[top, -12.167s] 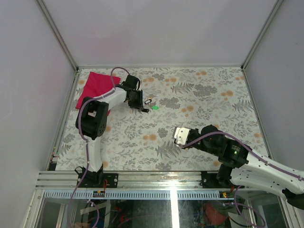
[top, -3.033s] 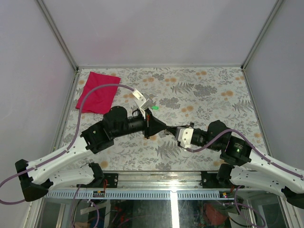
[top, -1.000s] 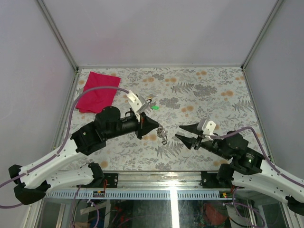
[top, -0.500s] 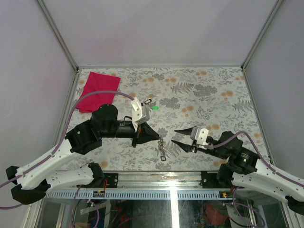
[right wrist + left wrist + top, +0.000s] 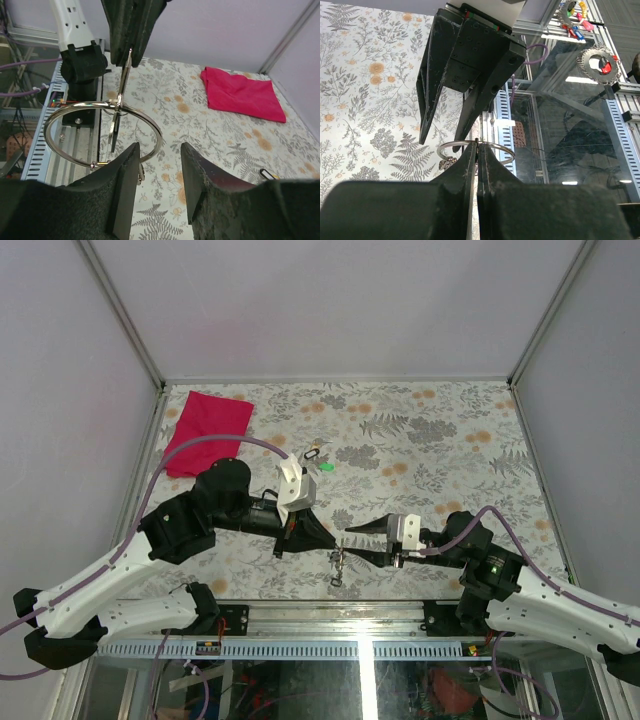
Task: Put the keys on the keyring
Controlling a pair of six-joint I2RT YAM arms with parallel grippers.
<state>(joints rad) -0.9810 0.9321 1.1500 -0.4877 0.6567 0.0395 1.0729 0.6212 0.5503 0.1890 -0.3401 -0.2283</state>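
Observation:
My left gripper [image 5: 334, 548] is shut on the thin silver keyring [image 5: 339, 566], which hangs from its tips above the table's near edge. In the left wrist view the fingertips [image 5: 470, 150] pinch the top of the keyring [image 5: 504, 149], with small silvery loops [image 5: 447, 162] at its left. My right gripper [image 5: 352, 537] faces it, open and holding nothing. From the right wrist, the keyring [image 5: 59, 113] hangs just ahead of my right gripper [image 5: 160, 147], its edge near the gap between the fingers. The keys [image 5: 314, 452] lie far back on the table.
A tiny green piece [image 5: 326, 467] lies beside the keys. A red cloth [image 5: 205, 432] is at the table's far left corner, also visible as the red cloth [image 5: 241, 93] from the right wrist. The metal frame rail [image 5: 330, 615] runs along the near edge below the ring.
The left gripper has carried the keyring toward the near edge. The right gripper has swung left and now points at the ring, its tips close to it.

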